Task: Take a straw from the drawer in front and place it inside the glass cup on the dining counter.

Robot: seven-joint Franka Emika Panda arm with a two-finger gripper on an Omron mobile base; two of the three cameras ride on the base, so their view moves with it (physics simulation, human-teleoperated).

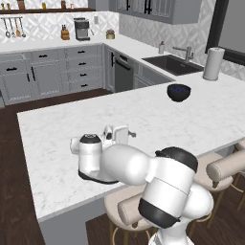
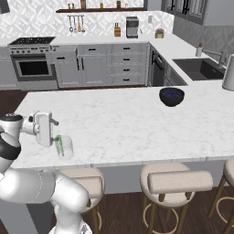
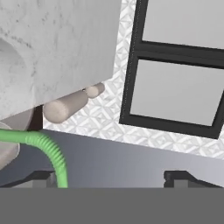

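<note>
hand (image 3: 111,177) spread wide; ribbed green straw (image 2: 59,142) in clear cylindrical glass cup (image 2: 64,147) on veined marble.

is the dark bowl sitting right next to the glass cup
No, the dark bowl sits far across the dining counter from the glass cup.

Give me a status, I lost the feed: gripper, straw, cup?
Gripper open beside the glass cup. Straw in the cup, leaning on its rim. Dark bowl far off on the dining counter; nothing in the way.
</note>
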